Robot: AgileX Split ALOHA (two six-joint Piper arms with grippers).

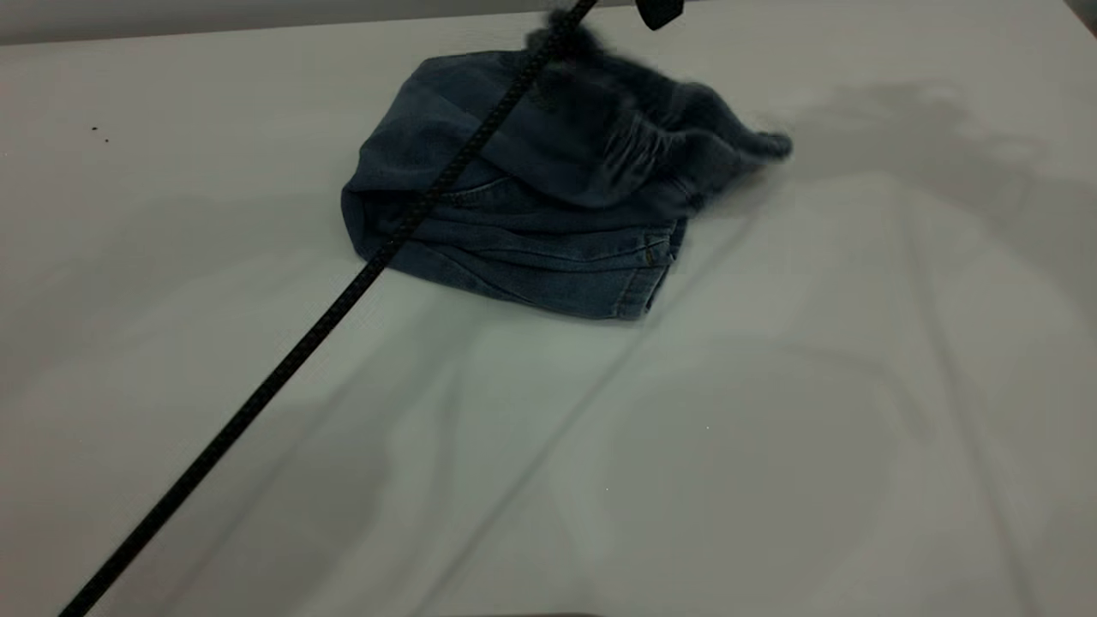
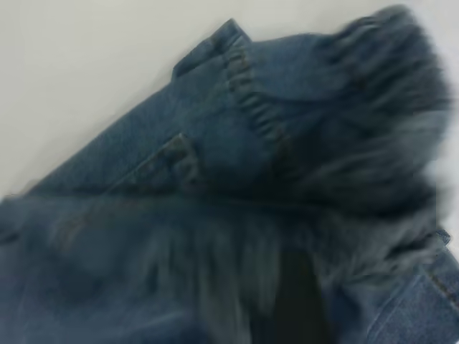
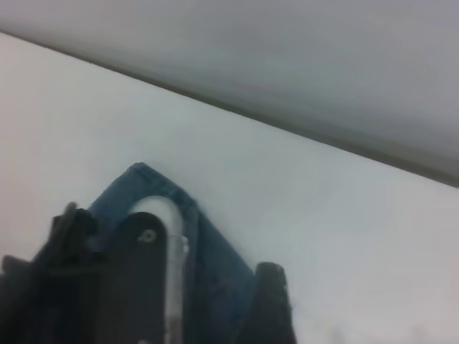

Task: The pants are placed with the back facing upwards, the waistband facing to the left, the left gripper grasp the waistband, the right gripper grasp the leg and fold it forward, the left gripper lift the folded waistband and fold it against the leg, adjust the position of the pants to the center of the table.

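Observation:
The pants [image 1: 523,214] lie bunched and folded over on the white table [image 1: 771,411], toward its far middle. The gathered waistband [image 1: 638,146] is draped across the top layer, and its right end is smeared by motion. A stitched leg hem [image 1: 647,283] shows on the bottom layer. In the left wrist view the ruched waistband [image 2: 251,107] runs over the denim just below. There my left gripper [image 2: 287,301] is a dark shape sunk in blurred cloth. My right gripper [image 3: 265,308] sits low over the table beside a raised denim corner [image 3: 154,183]. Its hold is hidden.
A braided black cable [image 1: 343,291] crosses diagonally in front of the pants, from the lower left to the top edge. A black arm part [image 1: 660,10] pokes in at the top. Tiny dark specks [image 1: 98,133] dot the far left. A grey wall [image 3: 287,64] backs the table.

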